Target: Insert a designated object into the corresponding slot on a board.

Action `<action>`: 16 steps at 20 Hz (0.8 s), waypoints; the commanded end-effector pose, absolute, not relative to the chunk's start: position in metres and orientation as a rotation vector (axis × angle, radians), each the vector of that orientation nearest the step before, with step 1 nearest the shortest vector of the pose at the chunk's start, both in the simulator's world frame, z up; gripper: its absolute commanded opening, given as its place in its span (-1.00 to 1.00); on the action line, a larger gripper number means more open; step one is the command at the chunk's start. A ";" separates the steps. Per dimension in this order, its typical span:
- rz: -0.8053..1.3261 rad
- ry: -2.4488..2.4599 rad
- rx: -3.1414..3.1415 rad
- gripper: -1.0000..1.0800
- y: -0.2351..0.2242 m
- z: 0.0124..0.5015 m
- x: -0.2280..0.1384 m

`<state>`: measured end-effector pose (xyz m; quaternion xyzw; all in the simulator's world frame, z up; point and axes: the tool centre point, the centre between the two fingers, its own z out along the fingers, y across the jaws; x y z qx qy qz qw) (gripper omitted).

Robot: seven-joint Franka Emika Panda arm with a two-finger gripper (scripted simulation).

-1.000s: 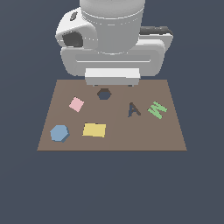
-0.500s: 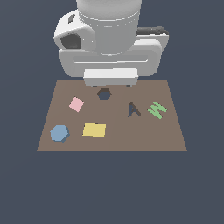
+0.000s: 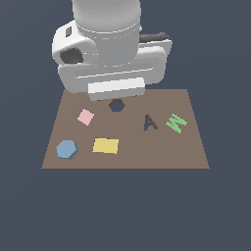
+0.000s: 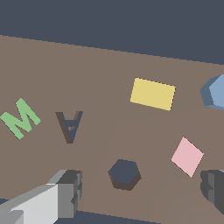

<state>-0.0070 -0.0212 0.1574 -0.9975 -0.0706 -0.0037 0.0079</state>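
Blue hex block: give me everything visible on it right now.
The blue hexagonal block is a small, flat, six-sided piece in plain matte light blue, its side faces a shade darker. It lies flat on the brown board, near the front corner at the exterior view's left, beside the yellow rectangle, apart from it. Nothing grips or touches it; the wrist view cuts it off at the frame edge. The hexagonal slot is empty.

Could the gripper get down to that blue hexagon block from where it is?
Probably yes. The blue hexagon block lies flat on the board, apart from the yellow rectangle, with nothing over it; the gripper is open.
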 end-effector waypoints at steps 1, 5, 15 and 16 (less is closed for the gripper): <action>-0.011 -0.299 -3.112 0.92 -0.029 0.153 -0.008; -0.010 -0.449 -3.095 0.92 -0.043 0.145 -0.008; -0.008 -0.912 -2.994 0.92 -0.088 0.120 0.000; -0.008 -0.960 -2.979 0.92 -0.093 0.118 0.002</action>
